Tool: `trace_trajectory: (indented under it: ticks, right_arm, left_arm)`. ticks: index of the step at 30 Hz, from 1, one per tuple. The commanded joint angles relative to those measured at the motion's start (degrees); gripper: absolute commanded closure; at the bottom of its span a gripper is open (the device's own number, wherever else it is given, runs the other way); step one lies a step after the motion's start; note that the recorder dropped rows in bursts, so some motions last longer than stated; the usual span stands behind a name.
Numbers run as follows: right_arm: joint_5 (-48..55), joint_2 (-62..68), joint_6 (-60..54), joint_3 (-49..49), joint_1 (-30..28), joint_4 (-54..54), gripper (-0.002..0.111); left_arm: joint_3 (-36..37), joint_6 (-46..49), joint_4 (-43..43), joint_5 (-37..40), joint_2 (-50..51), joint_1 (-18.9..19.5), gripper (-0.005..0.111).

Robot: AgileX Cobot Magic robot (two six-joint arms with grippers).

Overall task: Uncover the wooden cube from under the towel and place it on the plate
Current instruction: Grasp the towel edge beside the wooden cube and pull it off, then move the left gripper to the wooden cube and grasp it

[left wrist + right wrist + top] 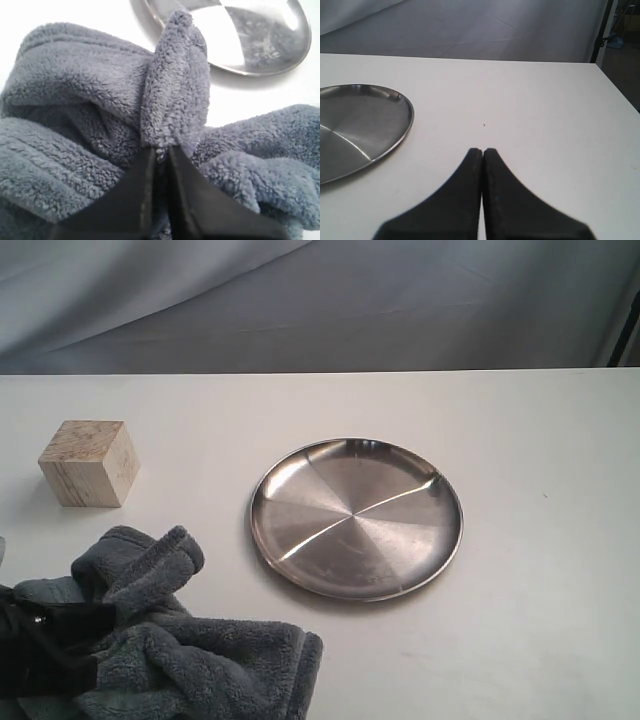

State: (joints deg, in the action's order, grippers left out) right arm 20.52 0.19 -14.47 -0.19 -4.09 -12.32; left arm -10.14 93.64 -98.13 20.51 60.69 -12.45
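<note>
1. Exterior view: the pale, grain-lined wooden cube sits bare on the white table at the left. It is well apart from the round, shiny stainless-steel plate in the middle, which holds nothing. The dark grey fluffy terry towel lies bunched at the near left, near the cube but not touching it. The uncovering looks done; the placing is not.
2. Left wrist view: the left gripper is clenched on an upstanding fold of the towel, with cloth pinched between its two black fingers. If this arm swings with the cloth clamped, the trailing bulk could sweep into the cube or flop over the plate's rim, which shows just beyond the fold. The fluffy loops may also cling to the fingers on release (a guess, not a thing seen).
3. Right wrist view: the right gripper is closed on nothing, its tips pressed together over bare table beside the plate's edge. The cube does not show here. It lies across the plate from this arm, so a skewed grip on its smooth faces could let it slip. Dropped, it could skid off the slick steel.
4. Count: one cube, one towel, one plate, two grippers.
</note>
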Motion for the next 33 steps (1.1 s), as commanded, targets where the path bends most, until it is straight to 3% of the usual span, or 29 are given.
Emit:
trace_trajectory:
  ticks: [1, 6, 8, 14, 24, 27, 33]
  right_arm:
    - [-0.72, -0.19, -0.08, 0.19, 0.08, -0.28, 0.108]
    - [-0.72, -0.19, -0.08, 0.19, 0.08, -0.28, 0.108]
    - [-0.72, -0.19, -0.08, 0.19, 0.08, -0.28, 0.108]
    - [-0.72, -0.19, -0.08, 0.19, 0.08, -0.28, 0.108]
    - [-0.72, -0.19, -0.08, 0.19, 0.08, -0.28, 0.108]
    - [-0.72, -0.19, -0.08, 0.19, 0.08, -0.28, 0.108]
    - [-0.72, -0.19, -0.08, 0.19, 0.08, -0.28, 0.108]
  left_arm:
    - [0.49, -0.47, -1.81, 0.52, -2.46, -0.20, 0.079]
    - [0.49, -0.66, -1.81, 3.92, -2.71, -0.20, 0.040]
    - [0.49, -0.66, -1.81, 7.15, -2.71, -0.20, 0.031]
    - [-0.27, -0.18, -1.81, 9.93, -2.71, -0.20, 0.037]
    - [-6.22, -0.06, -1.81, 14.50, -2.71, -0.20, 0.037]
    - [-8.60, 1.40, -1.81, 7.31, -2.71, -0.20, 0.037]
    - [-14.71, 5.14, -1.81, -16.39, -2.59, -0.20, 0.037]
